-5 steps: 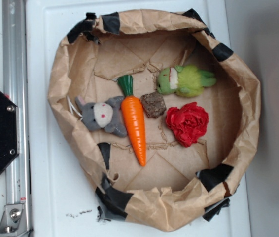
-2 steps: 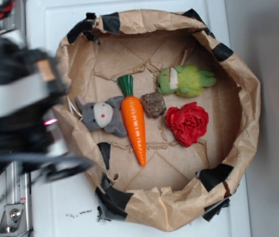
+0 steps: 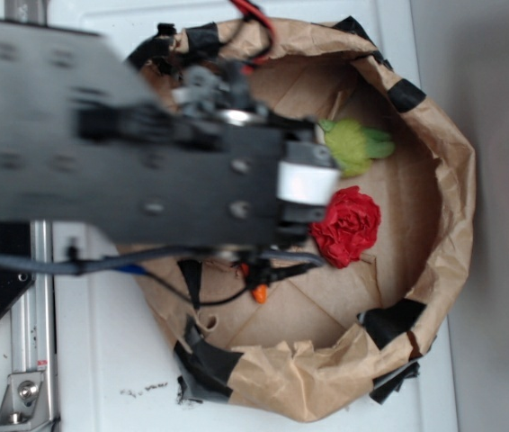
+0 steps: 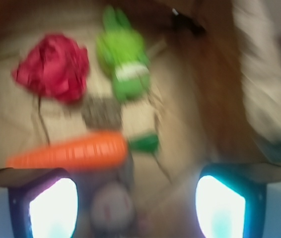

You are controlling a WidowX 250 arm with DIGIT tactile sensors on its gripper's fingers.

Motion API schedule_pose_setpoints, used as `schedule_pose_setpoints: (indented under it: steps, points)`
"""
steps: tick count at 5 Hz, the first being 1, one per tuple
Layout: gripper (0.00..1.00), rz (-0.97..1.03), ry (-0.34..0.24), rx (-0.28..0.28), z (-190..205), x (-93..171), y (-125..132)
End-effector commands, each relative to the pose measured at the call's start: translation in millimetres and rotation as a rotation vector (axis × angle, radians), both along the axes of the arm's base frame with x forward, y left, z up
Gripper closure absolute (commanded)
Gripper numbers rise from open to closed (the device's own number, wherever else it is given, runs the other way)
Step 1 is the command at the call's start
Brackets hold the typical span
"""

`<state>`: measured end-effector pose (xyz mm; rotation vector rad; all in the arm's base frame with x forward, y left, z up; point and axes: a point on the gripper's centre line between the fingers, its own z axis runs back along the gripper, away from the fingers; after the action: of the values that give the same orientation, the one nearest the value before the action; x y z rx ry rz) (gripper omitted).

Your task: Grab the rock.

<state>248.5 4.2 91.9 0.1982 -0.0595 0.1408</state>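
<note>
The rock [image 4: 101, 111] is a small mottled brown-grey chunk in the blurred wrist view, lying between the red rose [image 4: 53, 67], the green plush [image 4: 123, 62] and the orange carrot [image 4: 68, 151]. My gripper [image 4: 135, 208] is open, its two fingers wide apart at the bottom corners with nothing held. It hovers above the grey plush [image 4: 111, 206], short of the rock. In the exterior view my arm [image 3: 147, 153] covers the rock completely.
All the items lie in a crumpled brown paper bag [image 3: 452, 180] with black tape, on a white surface. Past the arm show the rose [image 3: 346, 225], part of the green plush [image 3: 362, 144] and the carrot tip [image 3: 259, 293].
My arm has swung in from the left over the bag. It now hides the rock, the grey plush and most of the carrot. The objects have not moved.
</note>
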Motion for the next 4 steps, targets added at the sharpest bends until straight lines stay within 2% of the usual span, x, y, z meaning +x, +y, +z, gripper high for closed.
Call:
schedule_pose_setpoints:
  steps: [1,2,3,4]
  points:
    - [0.0,0.005,-0.069,0.0,-38.0,26.1,8.6]
    - [0.0,-0.001,-0.063,-0.019,-55.1,36.5,-1.0]
    - [0.06,-0.014,-0.048,-0.074,-64.7,39.0,-11.0]
    - [1.0,-0.037,-0.029,-0.045,-65.4,33.5,-8.5]
